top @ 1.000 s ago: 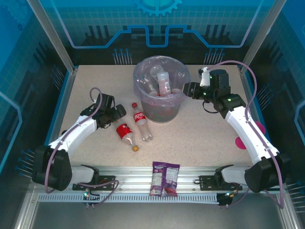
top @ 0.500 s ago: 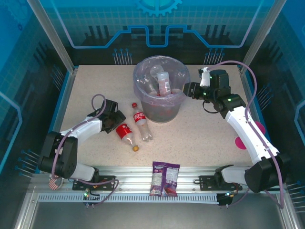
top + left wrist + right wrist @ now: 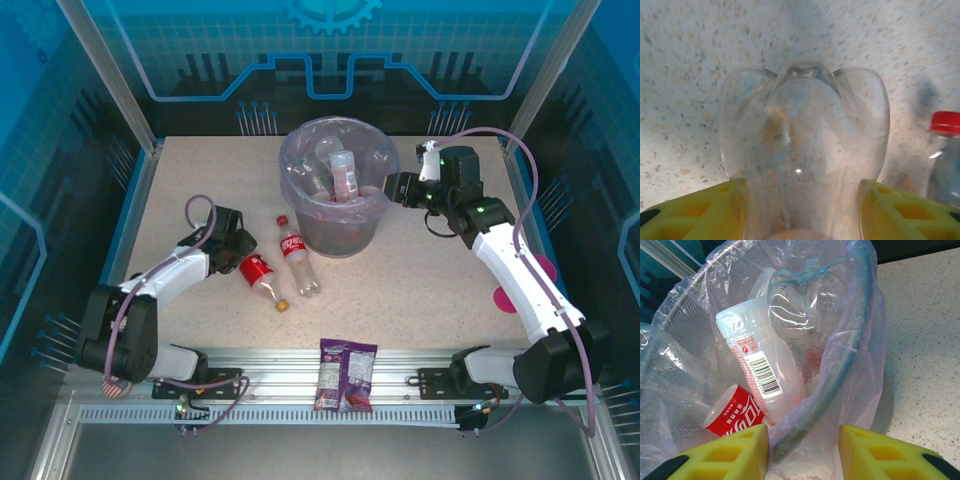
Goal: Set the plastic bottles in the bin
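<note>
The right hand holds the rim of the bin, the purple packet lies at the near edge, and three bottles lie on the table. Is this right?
Not quite: two bottles lie on the table, not three. The top external view shows them left of the bin: one bottle between the fingers of the left hand, a second bottle beside it. The rest is right.

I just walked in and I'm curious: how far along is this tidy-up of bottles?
Several bottles already sit in the bin. The left gripper is around one clear bottle; the right gripper holds the bin's rim. A red-capped bottle waits on the table.
</note>
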Action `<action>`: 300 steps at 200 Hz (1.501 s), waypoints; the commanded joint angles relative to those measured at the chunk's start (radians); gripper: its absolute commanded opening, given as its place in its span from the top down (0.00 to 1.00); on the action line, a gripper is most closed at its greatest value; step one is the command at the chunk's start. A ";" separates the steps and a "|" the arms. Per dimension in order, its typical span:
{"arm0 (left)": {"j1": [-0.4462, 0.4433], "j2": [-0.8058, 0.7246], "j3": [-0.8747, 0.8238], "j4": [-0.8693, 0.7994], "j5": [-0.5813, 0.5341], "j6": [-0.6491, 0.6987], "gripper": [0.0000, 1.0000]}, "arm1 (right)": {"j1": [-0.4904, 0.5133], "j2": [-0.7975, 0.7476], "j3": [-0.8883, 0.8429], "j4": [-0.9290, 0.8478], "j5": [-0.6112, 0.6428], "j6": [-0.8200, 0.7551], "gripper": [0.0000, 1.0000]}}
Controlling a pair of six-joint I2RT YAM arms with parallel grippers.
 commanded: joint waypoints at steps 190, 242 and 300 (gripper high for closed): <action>-0.186 0.000 0.818 0.481 0.108 0.426 0.91 | 0.055 0.007 0.004 -0.005 0.024 0.010 0.63; -0.284 0.237 1.009 0.463 0.161 0.613 0.92 | 0.058 0.000 0.013 -0.024 0.042 -0.002 0.63; -0.333 0.299 0.954 0.458 0.165 0.649 1.00 | 0.058 0.003 0.030 -0.038 0.048 -0.018 0.63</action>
